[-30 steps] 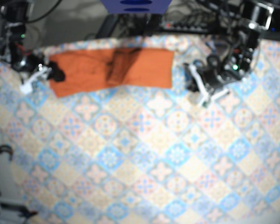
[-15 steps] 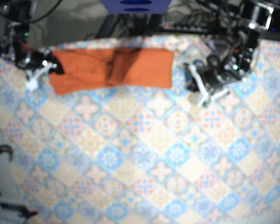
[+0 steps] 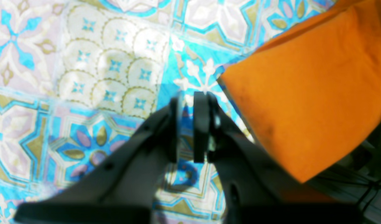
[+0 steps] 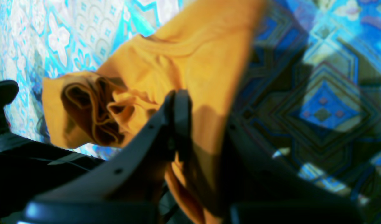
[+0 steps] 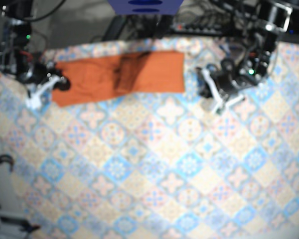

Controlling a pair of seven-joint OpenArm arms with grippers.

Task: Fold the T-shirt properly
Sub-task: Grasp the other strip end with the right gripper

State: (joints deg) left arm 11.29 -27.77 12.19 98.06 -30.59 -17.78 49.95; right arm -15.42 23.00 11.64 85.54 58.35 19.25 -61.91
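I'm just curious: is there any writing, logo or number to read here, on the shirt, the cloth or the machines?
None can be read. The orange T-shirt shows no print, the tablecloth bears only tile patterns, and the blue object at the far edge shows two dark ovals too blurred to read.

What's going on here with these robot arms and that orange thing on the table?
A two-armed robot is folding an orange T-shirt, which lies as a long folded strip near the far edge of the patterned tablecloth. The right claw is pinched on the fabric at one end of the strip. The left claw hangs just off the other end, almost closed, holding nothing.
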